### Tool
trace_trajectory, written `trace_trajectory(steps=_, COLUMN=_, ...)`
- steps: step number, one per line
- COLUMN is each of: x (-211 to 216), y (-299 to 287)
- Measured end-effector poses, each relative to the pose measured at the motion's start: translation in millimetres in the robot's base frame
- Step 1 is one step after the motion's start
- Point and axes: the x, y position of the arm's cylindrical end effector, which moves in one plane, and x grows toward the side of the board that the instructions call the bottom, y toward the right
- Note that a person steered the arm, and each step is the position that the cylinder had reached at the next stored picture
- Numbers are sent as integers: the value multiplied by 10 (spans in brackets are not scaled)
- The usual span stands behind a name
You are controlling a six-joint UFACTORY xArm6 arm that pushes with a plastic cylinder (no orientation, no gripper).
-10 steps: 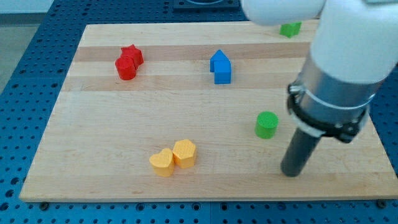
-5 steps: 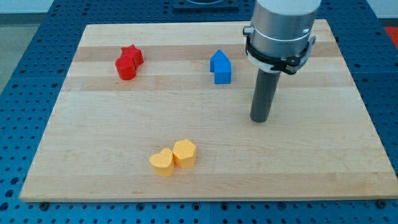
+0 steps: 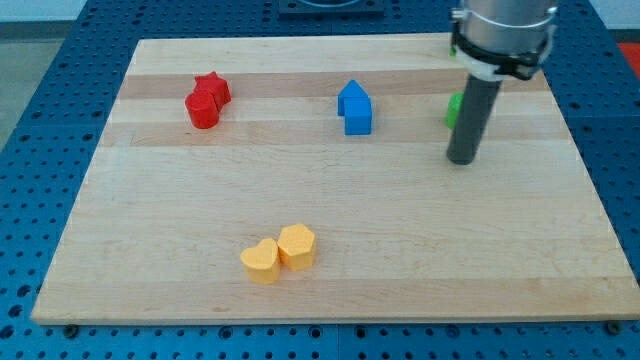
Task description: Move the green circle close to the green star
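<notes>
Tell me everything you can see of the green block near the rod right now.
Only a sliver of a green block shows, at the view's right, peeking out from the left edge of the dark rod, which covers the rest. Its rounded outline can be made out, so I can tell that it is the circle, not the star. It looks like matte plastic and sits on the wooden board. My tip rests just below it in the view; whether the rod touches it is unclear.

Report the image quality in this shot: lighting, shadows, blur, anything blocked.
Camera view: even, soft light on the pale wooden board, no glare; faint shadows under the two yellow blocks; sharp focus, slight motion blur on the dark rod and my tip; the rod hides most of a green block, rounded outline still readable.
</notes>
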Motion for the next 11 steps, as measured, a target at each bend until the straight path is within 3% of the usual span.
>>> trace_trajectory(steps=2, x=-973, y=34)
trace_trajectory(steps=3, x=-1180, y=34)
trace_trajectory(steps=8, x=-1542, y=43)
trace_trajectory(steps=9, x=-1161, y=17)
trace_trajectory(steps=10, x=-1122, y=-327)
trace_trajectory(steps=11, x=-1457, y=-407)
